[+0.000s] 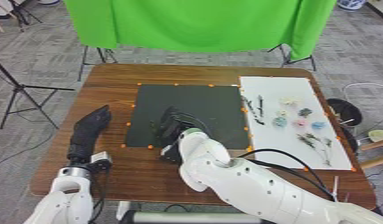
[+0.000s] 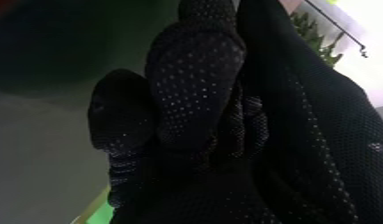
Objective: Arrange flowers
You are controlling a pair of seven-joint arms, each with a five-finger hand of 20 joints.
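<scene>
Well, the right hand [image 1: 176, 127] is over the dark mat [image 1: 223, 97], a leafy green sprig [image 2: 312, 37] just beside it (whether its fingers are apart, together or clamped on that, I cannot tell); the left hand [image 1: 88, 131] is left of the mat, fingers straight and together; loose flower heads [image 1: 281, 121] and stems [image 1: 327, 154] lie on the white sheet [image 1: 298, 85].

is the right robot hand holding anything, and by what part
A green sprig shows beside the right robot hand, but whether it is gripped, and where, can't be told.
</scene>
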